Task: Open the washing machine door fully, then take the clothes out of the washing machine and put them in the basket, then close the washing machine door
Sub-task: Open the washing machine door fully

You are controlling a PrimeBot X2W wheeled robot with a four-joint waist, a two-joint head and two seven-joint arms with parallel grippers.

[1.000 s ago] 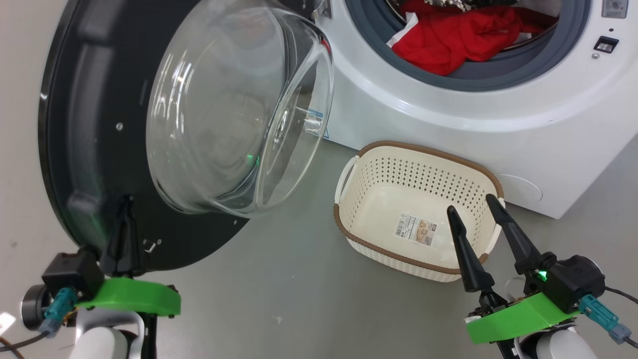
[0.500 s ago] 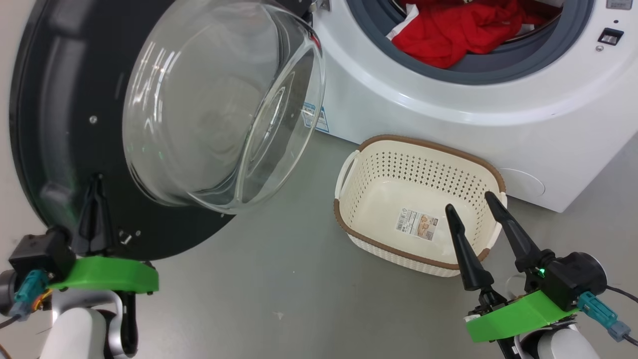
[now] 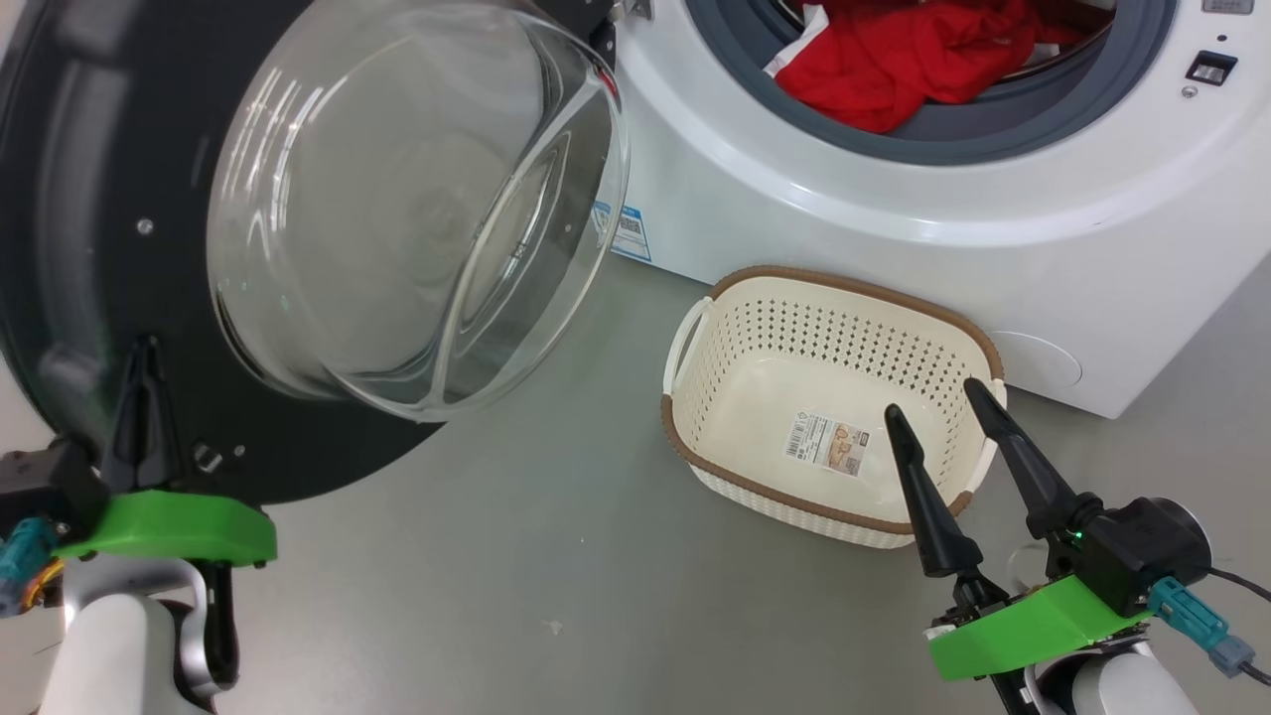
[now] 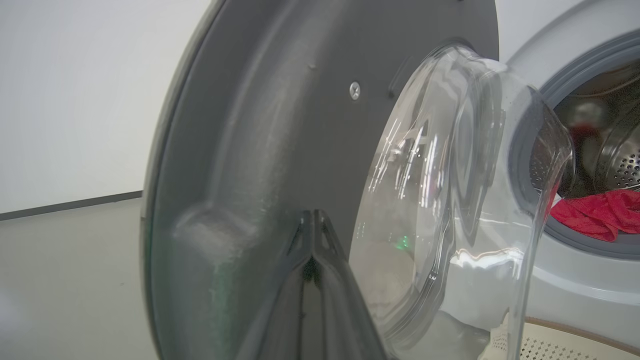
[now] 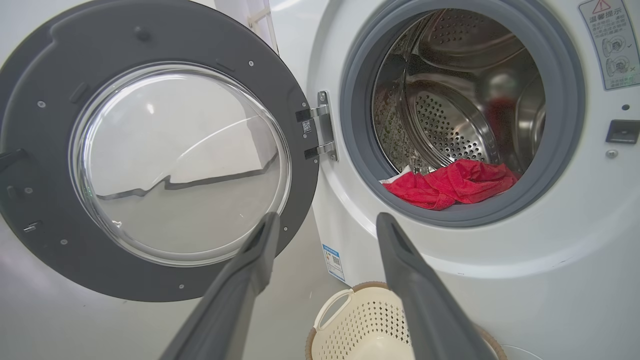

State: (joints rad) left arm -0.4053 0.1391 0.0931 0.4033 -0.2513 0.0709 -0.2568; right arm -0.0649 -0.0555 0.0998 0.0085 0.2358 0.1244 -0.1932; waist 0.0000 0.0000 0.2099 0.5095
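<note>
**A:** Swung wider since 1 second ago, hasn't it? That door (image 3: 60,248) sits further left, and the left claw (image 3: 146,348) has gone left with it.

**B:** Yes. The basket (image 3: 794,333) and the washer (image 3: 894,228) lie much where they did. The door hangs from its hinge (image 5: 320,130) on the washer's left side. Its inner face is turned toward the robot and its glass bowl (image 3: 397,199) bulges out.

**A:** How is the left claw?

**B:** Closed, its 2 fingers pressed together. The tips are against the door's dark inner rim, just left of the glass.

**A:** And the clothes (image 3: 894,60)?

**B:** Red cloth with a bit of white, at the front of the steel drum (image 5: 450,115). It spills onto the grey rubber ring (image 3: 953,144).

**A:** Where is the basket?

**B:** Upright on the grey floor (image 3: 556,556), just in front of the washer and to the right of the door. A paper label (image 3: 827,444) shows on its bottom.

**A:** And the right claw (image 3: 931,397)?

**B:** Open, its 2 fingers spread wide. From the head camera its tips overlap the basket's near right corner. Whether they touch it, I cannot tell.
</note>
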